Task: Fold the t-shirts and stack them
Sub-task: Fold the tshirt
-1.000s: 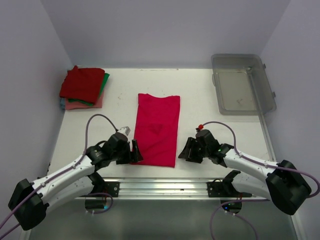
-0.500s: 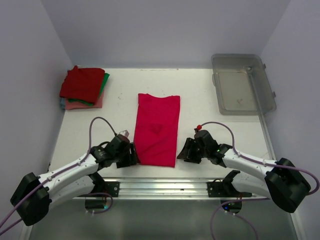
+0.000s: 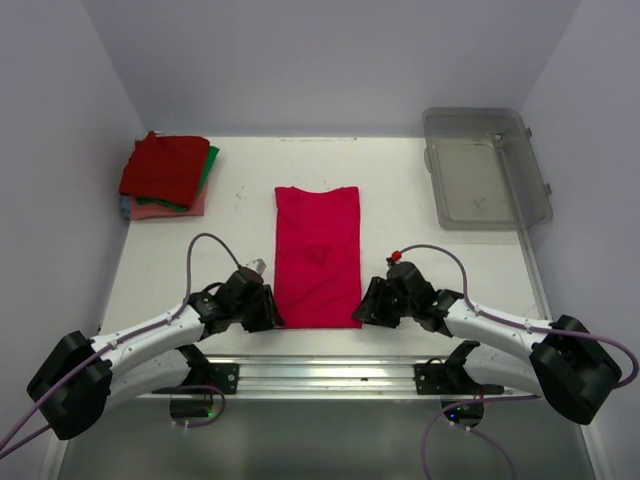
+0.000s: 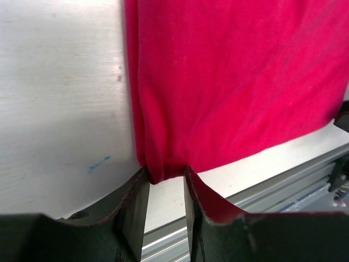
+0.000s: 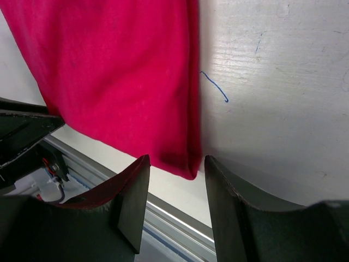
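- One crimson-pink t-shirt [image 3: 317,257] lay flat in the middle of the white table [image 3: 430,260]. It was folded into a long narrow panel running from far to near, and its near edge sat close to the metal rail [image 3: 330,372] at the table's front.
- The left gripper [image 3: 268,312] was at the shirt's near left corner. In the left wrist view its fingers [image 4: 136,210] were closing but still apart, with the corner between the tips, so it was not yet gripping the cloth.
- The right gripper [image 3: 365,310] was at the shirt's near right corner. In the right wrist view its fingers [image 5: 133,202] stood apart, with the corner lying in the gap between the tips and not clamped.
- Short blue pen marks [image 5: 215,87] showed on the table just beside the shirt's edges.
- A stack of folded tees sat in the far left corner, well apart from the flat shirt. The dark red tee [image 3: 165,165] was on top, the green tee [image 3: 208,170] peeked out under it, and the salmon-pink tee [image 3: 185,208] was at the bottom.
- A clear grey bin [image 3: 437,200] stood at the far right of the table.
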